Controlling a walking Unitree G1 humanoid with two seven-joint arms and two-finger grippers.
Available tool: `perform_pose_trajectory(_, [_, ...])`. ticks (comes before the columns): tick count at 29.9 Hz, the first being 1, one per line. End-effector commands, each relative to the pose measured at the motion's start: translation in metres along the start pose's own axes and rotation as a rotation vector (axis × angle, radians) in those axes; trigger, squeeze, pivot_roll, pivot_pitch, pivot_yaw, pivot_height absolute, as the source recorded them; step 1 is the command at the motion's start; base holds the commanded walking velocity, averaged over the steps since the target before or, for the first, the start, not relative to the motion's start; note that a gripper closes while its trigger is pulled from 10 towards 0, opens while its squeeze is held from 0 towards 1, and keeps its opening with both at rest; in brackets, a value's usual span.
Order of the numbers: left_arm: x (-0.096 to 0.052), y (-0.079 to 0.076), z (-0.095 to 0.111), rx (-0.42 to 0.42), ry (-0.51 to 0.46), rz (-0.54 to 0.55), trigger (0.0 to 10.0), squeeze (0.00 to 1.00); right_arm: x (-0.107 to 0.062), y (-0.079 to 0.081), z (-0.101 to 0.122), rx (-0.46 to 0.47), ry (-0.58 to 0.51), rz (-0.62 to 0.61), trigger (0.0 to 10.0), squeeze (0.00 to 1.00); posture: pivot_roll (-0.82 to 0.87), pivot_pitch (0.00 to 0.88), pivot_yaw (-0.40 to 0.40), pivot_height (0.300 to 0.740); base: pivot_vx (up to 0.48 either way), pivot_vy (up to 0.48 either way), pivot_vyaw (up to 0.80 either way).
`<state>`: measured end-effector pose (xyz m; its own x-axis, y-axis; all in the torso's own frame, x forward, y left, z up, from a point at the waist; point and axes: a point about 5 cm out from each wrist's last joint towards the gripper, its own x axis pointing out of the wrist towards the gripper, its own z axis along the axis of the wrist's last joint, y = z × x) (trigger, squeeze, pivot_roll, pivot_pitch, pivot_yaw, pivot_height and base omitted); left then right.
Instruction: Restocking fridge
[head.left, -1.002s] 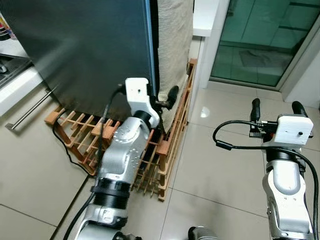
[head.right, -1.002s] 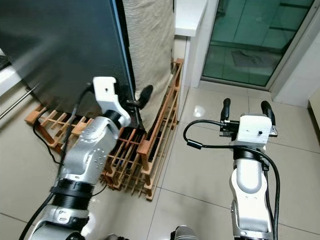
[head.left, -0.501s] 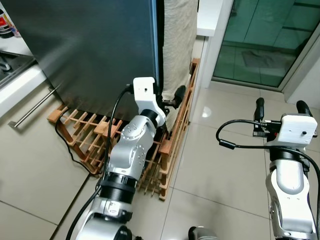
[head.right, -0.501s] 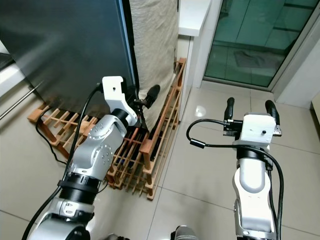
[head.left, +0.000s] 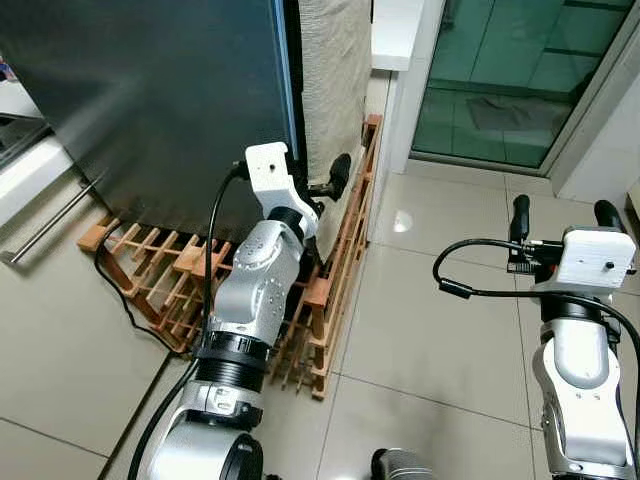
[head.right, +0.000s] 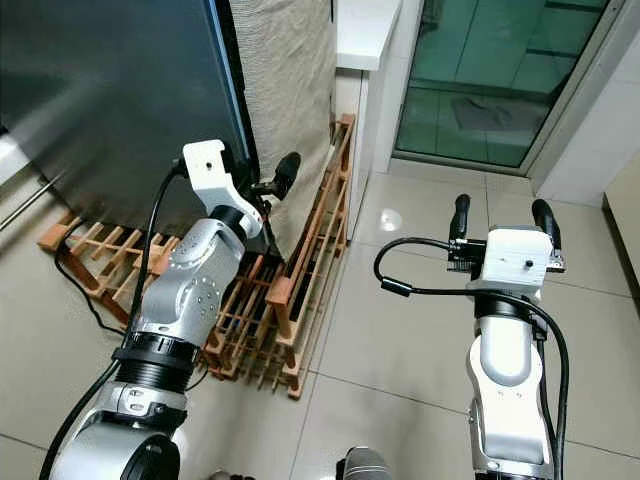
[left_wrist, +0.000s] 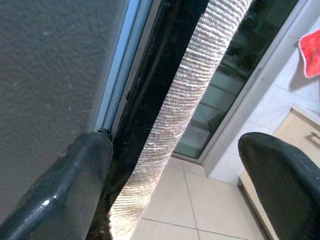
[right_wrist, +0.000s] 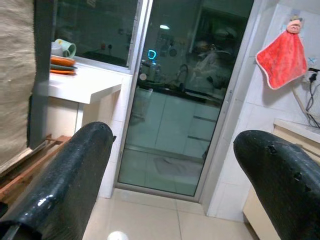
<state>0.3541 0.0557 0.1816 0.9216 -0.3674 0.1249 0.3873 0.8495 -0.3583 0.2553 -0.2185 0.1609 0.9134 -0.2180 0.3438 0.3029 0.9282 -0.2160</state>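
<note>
Kitchen floor (head.left: 430, 330) | left gripper (head.left: 318, 185) still spread at fridge door (head.left: 170, 100) edge

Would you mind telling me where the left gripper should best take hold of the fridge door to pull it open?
Probably the fridge door's free vertical edge, approached from the side facing the woven cloth. The dark front looks flat, with no handle visible, and the left gripper is open there, one finger at the seam.

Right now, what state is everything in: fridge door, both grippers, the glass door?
Fridge door: shut or nearly so; its edge meets the dark seal.
Left gripper: open, one finger at the door's edge.
Right gripper: open, holding nothing, raised over the floor.
Glass door: shut.
</note>
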Motion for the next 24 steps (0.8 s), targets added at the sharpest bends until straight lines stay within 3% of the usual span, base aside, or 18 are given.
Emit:
perform_pose_trajectory(1, [0.012,-0.044,-0.001,-0.011,0.017,-0.162,10.0,0.0,0.002,0.002,0.001,0.004,-0.009,0.002,10.0,0.47,-0.24,0.091,0.062,0.732,0.0,0.0,0.0])
perform_pose_trajectory(2, [0.014,-0.057,-0.013,0.024,0.051,-0.244,10.0,0.0,0.003,0.003,0.001,0.008,-0.008,0.003,10.0,0.47,-0.24,0.089,0.065,0.732,0.0,0.0,0.0])
perform_pose_trajectory(6, [0.014,-0.07,-0.025,-0.003,0.094,-0.298,10.0,0.0,0.003,0.004,0.002,0.011,-0.011,-0.002,10.0,0.47,-0.25,0.091,0.072,0.732,0.0,0.0,0.0])
perform_pose_trajectory(12, [0.016,-0.071,-0.023,-0.071,0.086,-0.286,10.0,0.0,0.002,0.0,0.001,0.002,-0.01,-0.014,10.0,0.47,-0.25,0.096,0.075,0.732,0.0,0.0,0.0])
perform_pose_trajectory(13, [0.017,-0.071,-0.023,-0.139,0.099,-0.302,10.0,0.0,0.001,-0.002,0.001,-0.002,-0.008,-0.016,10.0,0.47,-0.25,0.098,0.075,0.732,0.0,0.0,0.0])
perform_pose_trajectory(14, [0.017,-0.071,-0.023,-0.139,0.099,-0.302,10.0,0.0,0.001,-0.002,0.001,-0.002,-0.008,-0.016,10.0,0.47,-0.25,0.098,0.075,0.732,0.0,0.0,0.0])
perform_pose_trajectory(24, [0.008,-0.09,-0.015,-0.264,0.073,-0.519,10.0,0.0,0.002,-0.001,-0.001,-0.005,0.0,-0.02,10.0,0.47,-0.25,0.105,0.075,0.732,0.0,0.0,0.0])
